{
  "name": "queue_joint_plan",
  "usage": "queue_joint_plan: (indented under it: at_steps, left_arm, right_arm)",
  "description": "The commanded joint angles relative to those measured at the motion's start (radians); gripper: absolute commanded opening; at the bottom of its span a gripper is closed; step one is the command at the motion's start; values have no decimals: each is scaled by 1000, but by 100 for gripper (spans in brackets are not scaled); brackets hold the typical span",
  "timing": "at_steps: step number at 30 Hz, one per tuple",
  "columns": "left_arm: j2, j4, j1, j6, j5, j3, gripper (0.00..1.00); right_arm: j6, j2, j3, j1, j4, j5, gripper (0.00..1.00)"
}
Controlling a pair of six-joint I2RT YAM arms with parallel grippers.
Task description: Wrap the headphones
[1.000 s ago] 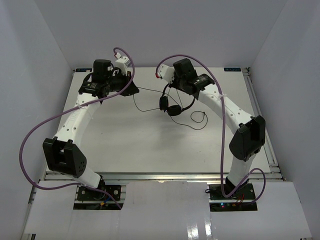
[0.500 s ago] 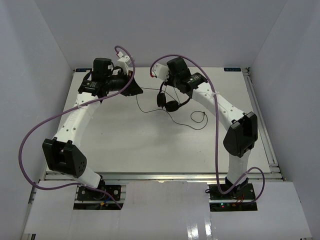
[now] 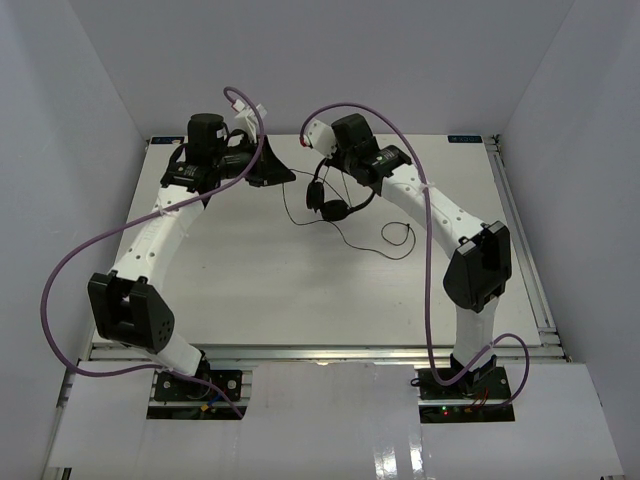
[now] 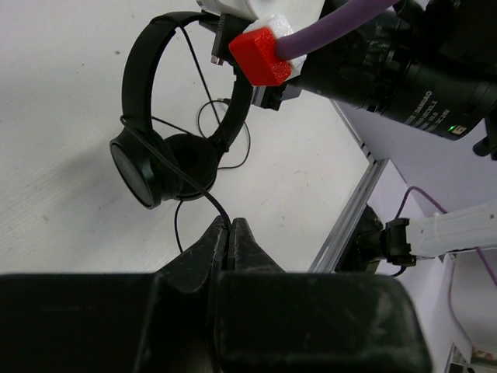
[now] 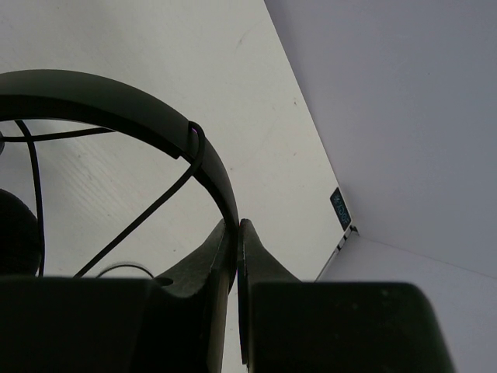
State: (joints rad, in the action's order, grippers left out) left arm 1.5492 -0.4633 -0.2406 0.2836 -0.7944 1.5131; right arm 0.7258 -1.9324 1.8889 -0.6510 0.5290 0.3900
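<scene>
The black headphones [image 3: 333,197] hang above the far middle of the table. My right gripper [image 3: 327,170] is shut on their thin headband [image 5: 116,105], which runs in between the jaws [image 5: 235,225]. Their earpads [image 4: 147,167] face down. My left gripper [image 3: 288,177] is shut on the thin black cord [image 4: 198,198], which enters between its jaws [image 4: 231,223]. The cord crosses the headband [image 5: 147,206] and hangs in a loop [image 3: 300,215] between both grippers. Its tail lies coiled on the table [image 3: 398,236].
Thick purple robot cables [image 3: 70,270] arc beside both arms. A red block [image 4: 262,56] with a purple cable sits on the right wrist. The table's metal rail [image 3: 520,230] runs along the right edge, with grey walls around.
Both grippers have moved closer together toward the far middle. The right gripper carried the headphones left and farther back; the cord between the grippers still hangs in a loop.
</scene>
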Motion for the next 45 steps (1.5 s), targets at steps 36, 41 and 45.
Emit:
queue_joint_plan:
  at_steps: [36, 41, 45]
  left_arm:
    - [2, 635, -144, 558, 53, -254, 5]
    - [-18, 646, -157, 565, 41, -271, 8]
    - [-23, 649, -175, 561, 48, -299, 11]
  right_arm:
    - [-543, -60, 33, 20, -81, -156, 8]
    - [-559, -72, 42, 39, -81, -168, 8]
    - [-585, -66, 53, 44, -79, -198, 8]
